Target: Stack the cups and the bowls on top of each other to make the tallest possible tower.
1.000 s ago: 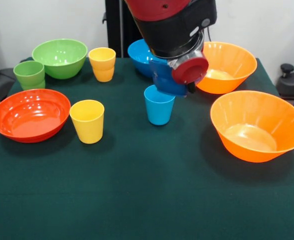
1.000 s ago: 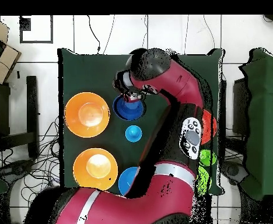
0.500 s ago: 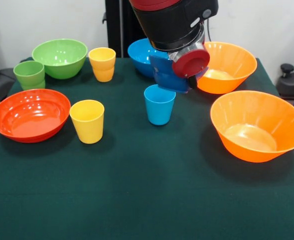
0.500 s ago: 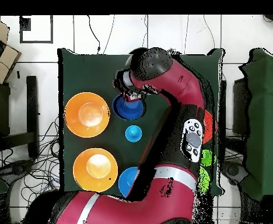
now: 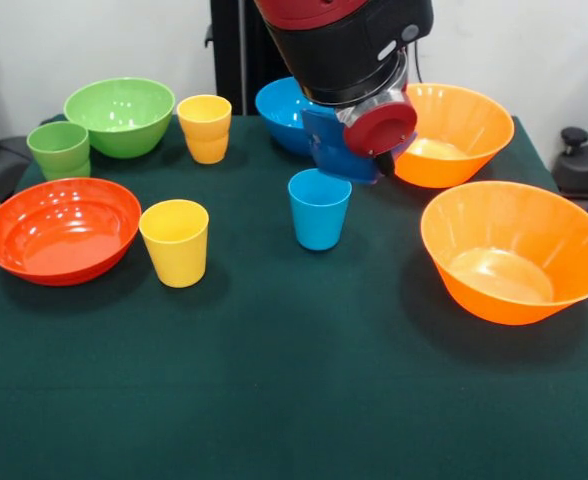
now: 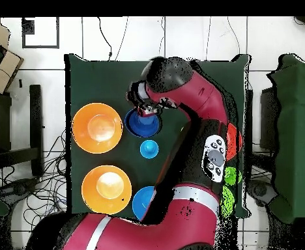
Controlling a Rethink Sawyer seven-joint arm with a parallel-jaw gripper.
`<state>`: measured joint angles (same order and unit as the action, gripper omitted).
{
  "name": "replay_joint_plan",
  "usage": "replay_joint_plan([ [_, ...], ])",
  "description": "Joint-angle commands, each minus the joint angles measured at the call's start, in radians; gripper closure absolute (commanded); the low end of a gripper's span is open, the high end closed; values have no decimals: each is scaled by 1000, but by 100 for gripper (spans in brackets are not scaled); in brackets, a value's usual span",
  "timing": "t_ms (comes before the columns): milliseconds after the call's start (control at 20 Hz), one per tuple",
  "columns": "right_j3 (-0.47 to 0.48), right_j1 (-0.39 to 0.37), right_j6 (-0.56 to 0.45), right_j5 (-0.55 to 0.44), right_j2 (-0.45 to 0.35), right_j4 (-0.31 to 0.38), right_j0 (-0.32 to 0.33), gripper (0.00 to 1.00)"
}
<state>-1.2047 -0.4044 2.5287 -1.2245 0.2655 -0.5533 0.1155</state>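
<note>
Jaws point(image 5: 346, 160) are clamped on the small dark blue bowl point(image 5: 326, 148), which hangs tilted above the table point(image 5: 294, 380), clear of the cloth. Just below and behind it stands the light blue cup point(image 5: 319, 209), upright. Behind the held bowl sits the medium light blue bowl point(image 5: 279, 110), partly covered by the arm. To one side lie the two large orange bowls, one near the back point(image 5: 454, 130) and one nearer the front point(image 5: 519, 250). On the other side a yellow cup point(image 5: 175, 242) stands just beside the wide red-orange bowl point(image 5: 61, 229); further back are the second yellow cup point(image 5: 205, 128), the green bowl point(image 5: 120, 115) and the green cup point(image 5: 59, 150). No pieces are stacked.
</note>
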Motion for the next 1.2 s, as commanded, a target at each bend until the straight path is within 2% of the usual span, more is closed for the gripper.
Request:
replay_joint_plan([
  [50, -120, 19, 135, 56, -81, -17, 9, 100],
  [500, -186, 1, 90, 103, -78, -26, 17, 100],
  [1200, -164, 19, 89, 123, -75, -14, 21, 100],
])
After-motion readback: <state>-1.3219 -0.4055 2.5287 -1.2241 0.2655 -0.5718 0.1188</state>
